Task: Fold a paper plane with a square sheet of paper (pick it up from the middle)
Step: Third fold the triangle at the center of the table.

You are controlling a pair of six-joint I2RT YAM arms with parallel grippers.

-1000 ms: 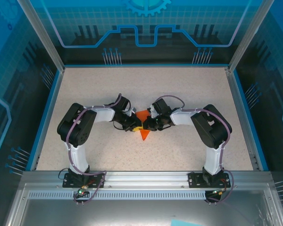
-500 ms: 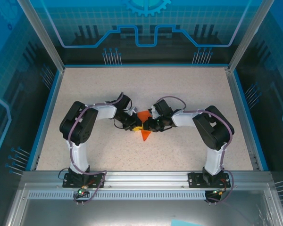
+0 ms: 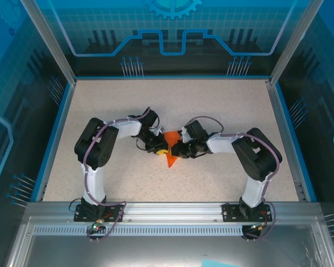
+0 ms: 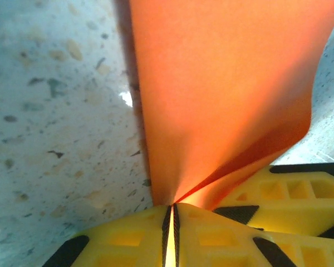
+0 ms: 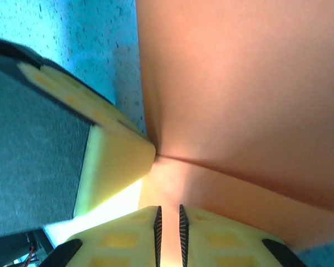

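Plane (image 3: 170, 159): orange dart at frame centre, low over the counter (image 3: 222, 105), tip toward the bottom edge. Left claw (image 3: 160, 149) is pressed together on its fold from the left, and right claw (image 3: 176, 149) is slightly open at the same paper from the right, just beside the other. Folding appears largely done, narrow pointed form reached; likely left are wing shaping and release.

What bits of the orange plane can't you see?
- Top external: the paper plane's middle, covered by the left end effector and right end effector.
- Left wrist: its outline, cut off by the picture edges.
- Right wrist: its creases, blurred because too close.
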